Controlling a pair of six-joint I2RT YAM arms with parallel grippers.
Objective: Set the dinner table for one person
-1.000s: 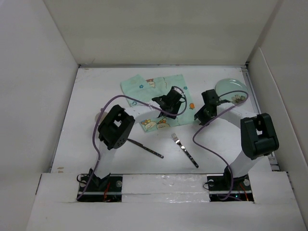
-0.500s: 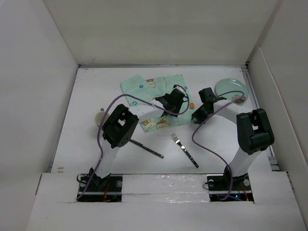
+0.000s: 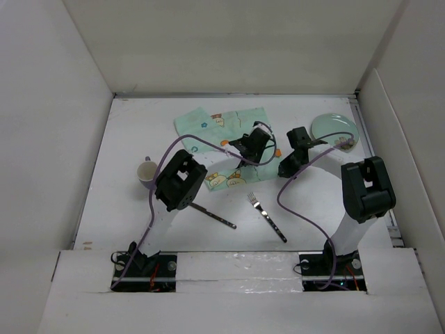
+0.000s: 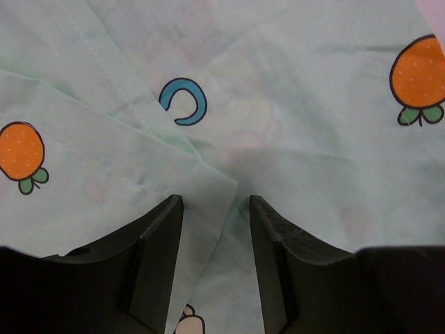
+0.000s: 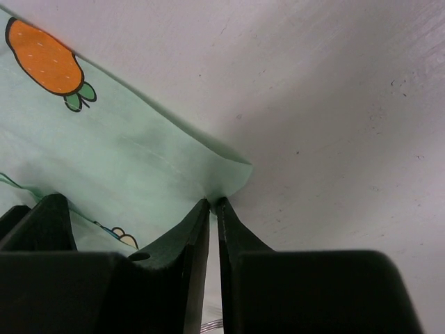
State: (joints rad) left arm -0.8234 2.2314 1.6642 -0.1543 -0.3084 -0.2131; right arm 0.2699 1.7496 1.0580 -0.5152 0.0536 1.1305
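The mint-green cartoon-printed placemat [image 3: 208, 124] lies rumpled and partly folded on the white dinner table [image 3: 125, 139], at the back middle. My left gripper [image 3: 249, 149] is over its right part, open, with the jaws straddling a fold of the cloth [image 4: 292, 104]; the left gripper [image 4: 212, 209] holds nothing. My right gripper [image 3: 284, 168] is just right of the placemat, shut on a corner of it [image 5: 229, 170], and the cloth [image 5: 104, 146] lifts slightly off the table there. The right gripper's tips [image 5: 214, 203] pinch the corner.
A white cup [image 3: 147, 172] stands at the left. A pale green plate [image 3: 334, 129] sits at the back right. A fork [image 3: 268, 216] and a knife [image 3: 212, 215] lie near the front middle. White walls enclose the table.
The left arm's elbow has swung right and uncovered the cup. The left gripper has shifted slightly right over the placemat. The right gripper has barely moved but has closed on the corner.
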